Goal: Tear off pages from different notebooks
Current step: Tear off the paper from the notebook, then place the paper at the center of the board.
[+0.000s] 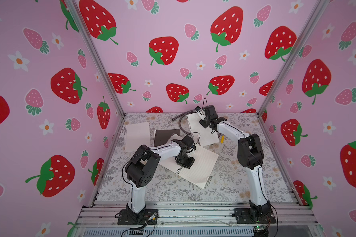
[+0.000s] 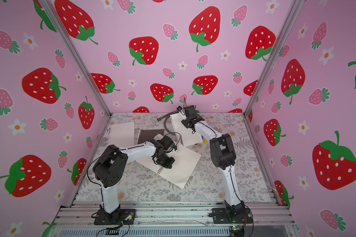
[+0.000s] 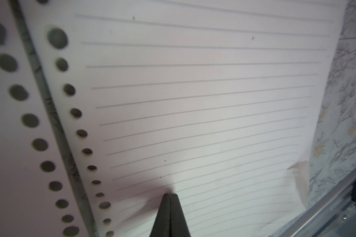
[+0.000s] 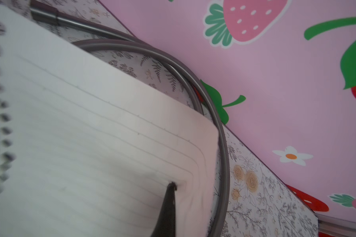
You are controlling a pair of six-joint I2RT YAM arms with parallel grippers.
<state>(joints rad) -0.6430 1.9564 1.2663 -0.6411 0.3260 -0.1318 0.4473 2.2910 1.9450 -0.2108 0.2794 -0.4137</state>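
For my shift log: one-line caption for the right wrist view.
Shut right gripper pinches a white lined paper page with punched holes, beside a looped grey cable on the floral tabletop.

Left arm (image 1: 164,149) — folded, reaching toward 2 o'clock; left tool (image 3: 170,196) tip-down, jaws together. Right arm (image 1: 230,131) — extended toward 11 o'clock; right tool (image 4: 173,185) clamped on page (image 4: 90,143).

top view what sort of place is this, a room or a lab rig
Probably a robot data-collection booth: strawberry-print walls on an aluminium frame, left arm and right arm bolted to a metal rail base.
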